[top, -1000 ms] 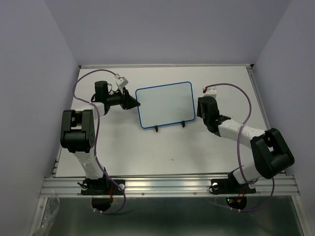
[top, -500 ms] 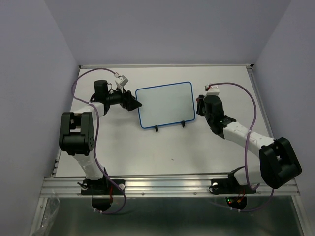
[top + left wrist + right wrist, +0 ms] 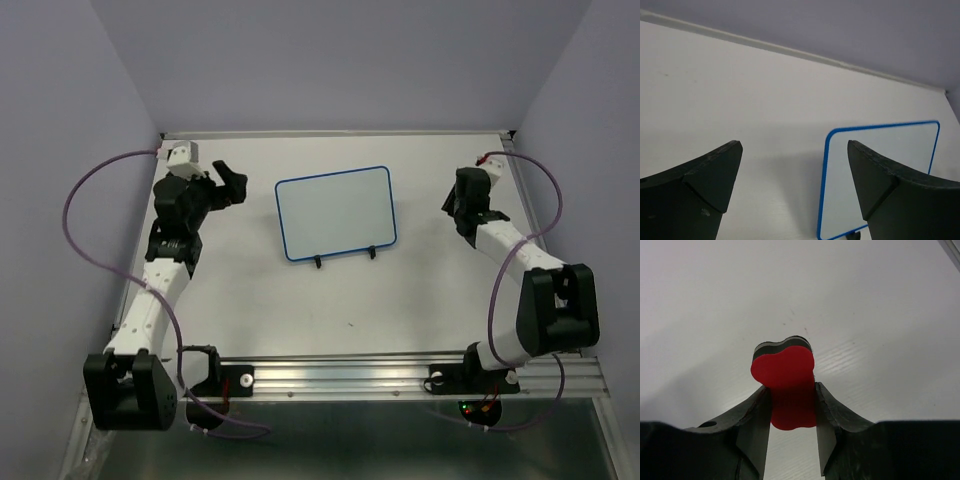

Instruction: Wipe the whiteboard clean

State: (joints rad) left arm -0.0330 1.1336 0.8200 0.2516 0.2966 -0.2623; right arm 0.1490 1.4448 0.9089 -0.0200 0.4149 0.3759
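Observation:
The whiteboard stands upright on two small black feet in the middle of the table, its blue-rimmed face blank white. My left gripper hangs to its left, apart from it, jaws wide open and empty. In the left wrist view the whiteboard shows beyond the left gripper, partly behind the right finger. My right gripper is off to the right of the board, clear of it. In the right wrist view the right gripper is shut on a small red eraser with a dark underside, above bare table.
The white table is closed in by lilac walls at the back and both sides. An aluminium rail runs along the near edge by the arm bases. Purple cables loop off both arms.
My left gripper has opened and drawn back leftward from the board's left edge. The right arm has swung right, away from the board's right edge, still holding the eraser.

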